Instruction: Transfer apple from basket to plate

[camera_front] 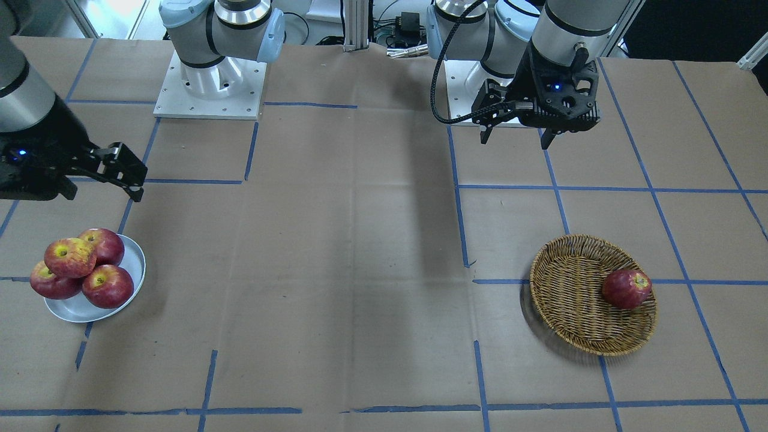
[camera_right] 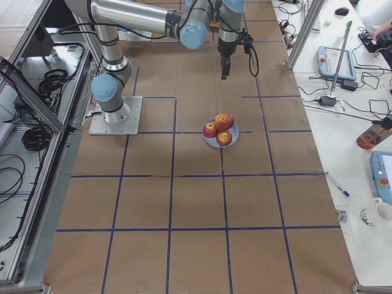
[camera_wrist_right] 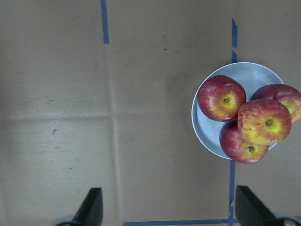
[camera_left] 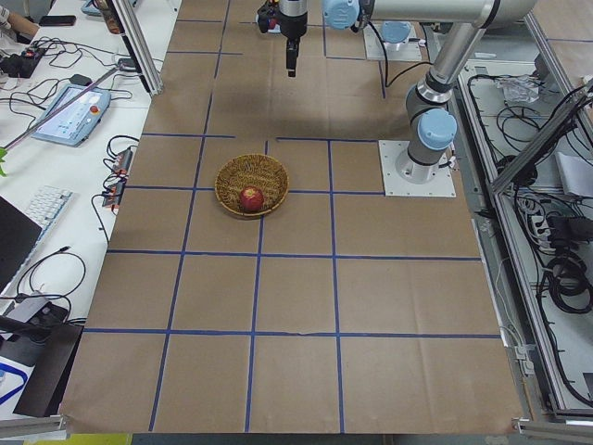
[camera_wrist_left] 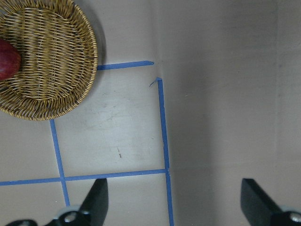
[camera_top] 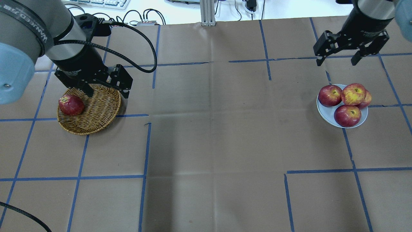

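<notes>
Though precarious, apple (camera_top: 353, 94): perched atop darker apples (camera_top: 330, 95), for want of bare plate (camera_top: 324, 111).
Left gripper (camera_top: 107, 94): spread, empty, high, to the side of basket (camera_top: 96, 120).
Right gripper (camera_top: 336, 63): spread, empty, clear of plate.

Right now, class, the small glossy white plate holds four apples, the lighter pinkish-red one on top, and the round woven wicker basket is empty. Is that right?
The round woven wicker basket is not empty: one dark red apple lies in it, as the overhead exterior view shows. The rest stands: the small glossy white plate holds four apples, the lighter pinkish-red apple on top.
</notes>
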Robot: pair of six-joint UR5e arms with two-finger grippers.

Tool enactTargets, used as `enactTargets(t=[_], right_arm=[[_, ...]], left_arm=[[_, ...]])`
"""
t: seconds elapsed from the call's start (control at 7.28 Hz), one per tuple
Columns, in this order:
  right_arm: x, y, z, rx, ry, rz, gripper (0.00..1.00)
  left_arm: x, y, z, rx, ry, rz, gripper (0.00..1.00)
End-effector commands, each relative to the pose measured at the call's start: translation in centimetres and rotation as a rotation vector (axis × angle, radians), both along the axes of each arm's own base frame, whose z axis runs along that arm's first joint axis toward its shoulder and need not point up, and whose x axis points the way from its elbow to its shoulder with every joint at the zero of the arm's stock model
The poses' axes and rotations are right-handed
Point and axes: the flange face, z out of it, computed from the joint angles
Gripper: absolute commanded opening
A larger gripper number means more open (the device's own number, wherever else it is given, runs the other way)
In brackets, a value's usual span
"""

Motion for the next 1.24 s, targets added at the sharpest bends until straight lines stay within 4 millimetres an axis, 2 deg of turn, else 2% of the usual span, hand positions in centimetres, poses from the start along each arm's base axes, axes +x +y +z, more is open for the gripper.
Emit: enactTargets(t=[0.0,0.41,1.1], right_arm=[[4.93,1.04,0.24,0.002,0.001,-0.007,1.00],[5.78,1.33,0.08,0.006,-0.001,0.007,1.00],[5.61,1.07,-0.09,0.009,-0.001,0.007,1.00]], left_arm=[[0.00,0.00,0.00,0.000,0.000,-0.002,0.99],[0.00,0.00,0.00,0.000,0.000,-0.003,0.99],[0.01,0.00,0.00,0.000,-0.001,-0.003,0.99]])
